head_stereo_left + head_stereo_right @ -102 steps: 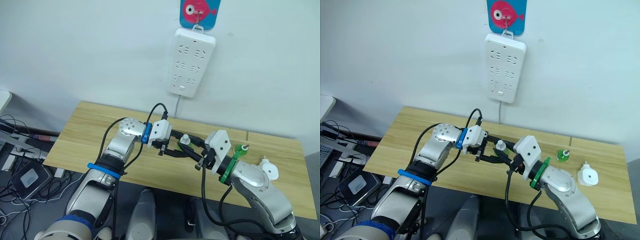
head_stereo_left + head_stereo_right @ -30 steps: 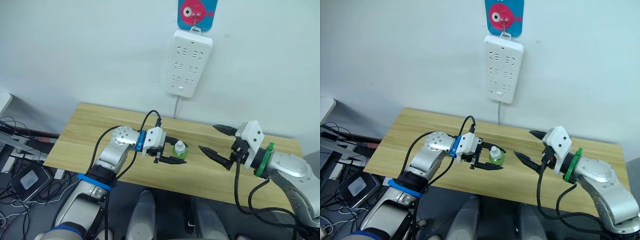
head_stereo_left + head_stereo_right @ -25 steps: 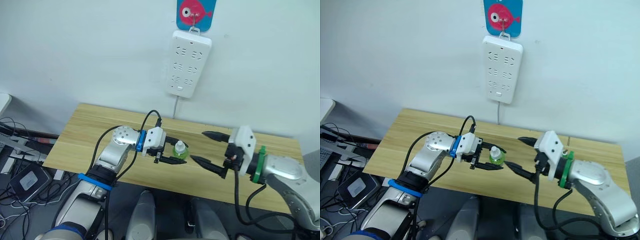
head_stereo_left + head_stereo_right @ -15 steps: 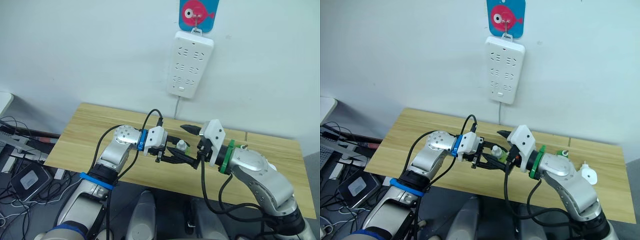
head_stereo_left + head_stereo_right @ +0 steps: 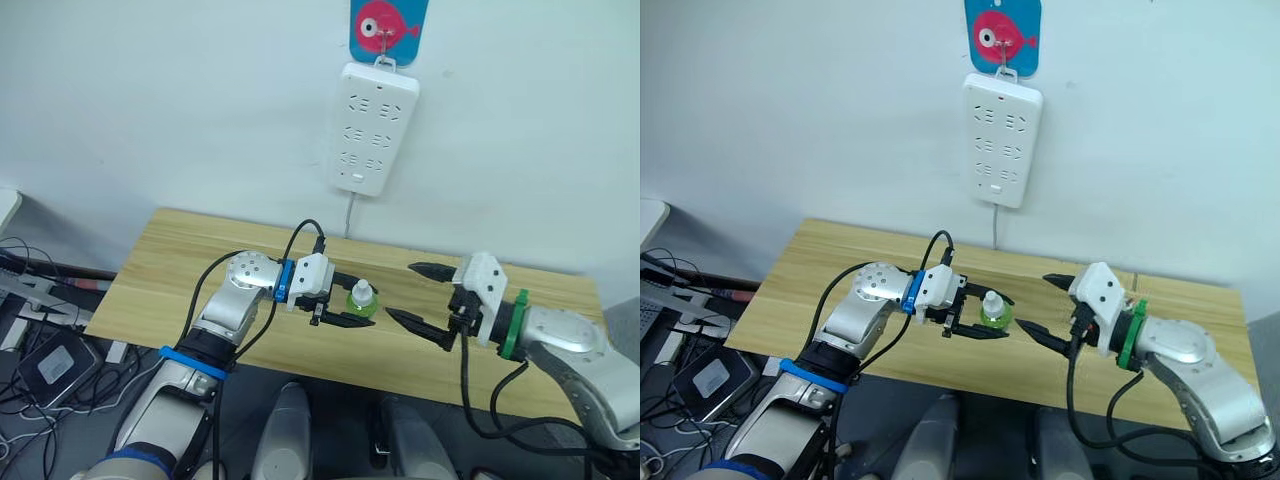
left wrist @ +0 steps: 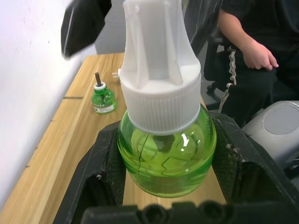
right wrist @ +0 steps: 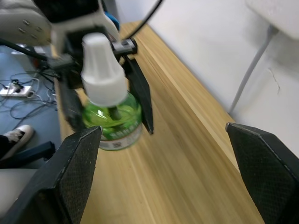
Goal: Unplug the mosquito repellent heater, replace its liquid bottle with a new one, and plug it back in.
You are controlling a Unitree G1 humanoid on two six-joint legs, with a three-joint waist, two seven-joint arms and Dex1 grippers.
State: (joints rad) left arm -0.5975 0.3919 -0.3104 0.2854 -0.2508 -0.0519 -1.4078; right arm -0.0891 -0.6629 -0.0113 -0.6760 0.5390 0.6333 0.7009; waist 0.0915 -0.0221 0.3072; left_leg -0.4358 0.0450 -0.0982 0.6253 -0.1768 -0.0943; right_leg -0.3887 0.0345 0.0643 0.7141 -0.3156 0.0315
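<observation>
Level, left gripper [image 5: 345,304] clamps bottle [image 5: 361,300] (right gripper [image 5: 418,296] spread, facing).

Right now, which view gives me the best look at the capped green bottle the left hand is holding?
The left wrist view: the capped green bottle sits large between the left hand fingers, white cap and liquid plain. The right wrist view shows it whole but farther off. In the eye views it is small, ahead of the open right hand.

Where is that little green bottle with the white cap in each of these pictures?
Left eye view: green bottle, centre, above the table.
Right eye view: centre.
Left wrist view: close up, clamped in the left gripper.
Right wrist view: beside its own finger.
Shared landmark: wooden table.
</observation>
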